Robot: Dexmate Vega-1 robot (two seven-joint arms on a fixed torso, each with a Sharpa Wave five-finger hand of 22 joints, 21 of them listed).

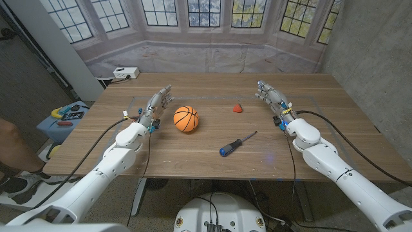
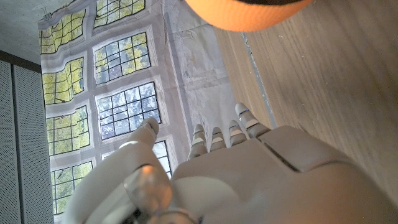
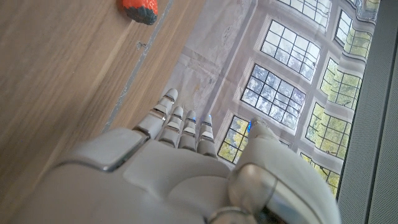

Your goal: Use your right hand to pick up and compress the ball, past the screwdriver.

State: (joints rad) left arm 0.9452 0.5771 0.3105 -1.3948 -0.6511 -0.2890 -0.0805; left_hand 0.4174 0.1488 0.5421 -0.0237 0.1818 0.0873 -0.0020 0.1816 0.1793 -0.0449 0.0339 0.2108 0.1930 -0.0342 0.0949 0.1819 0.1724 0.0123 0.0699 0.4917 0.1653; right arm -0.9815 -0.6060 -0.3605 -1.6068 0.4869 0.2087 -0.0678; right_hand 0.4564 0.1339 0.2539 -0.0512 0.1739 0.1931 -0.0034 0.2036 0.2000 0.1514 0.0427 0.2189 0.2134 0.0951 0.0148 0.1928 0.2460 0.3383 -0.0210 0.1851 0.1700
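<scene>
Ball point(image 1: 186, 118): sat on the table point(image 1: 193, 161), just beside the left hand point(image 1: 156, 105).
Screwdriver point(image 1: 237, 144): lay nearer the front edge.
Right hand point(image 1: 272, 97): fingers straight, held nothing, far from the ball.
Left hand: fingers apart, held nothing.

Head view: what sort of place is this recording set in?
Probably a lab or test room, not a home. The bay windows are printed on a creased backdrop, with a bare concrete wall beside it. A wooden table holds a ball, a screwdriver, a small red thing and a white box.
</scene>
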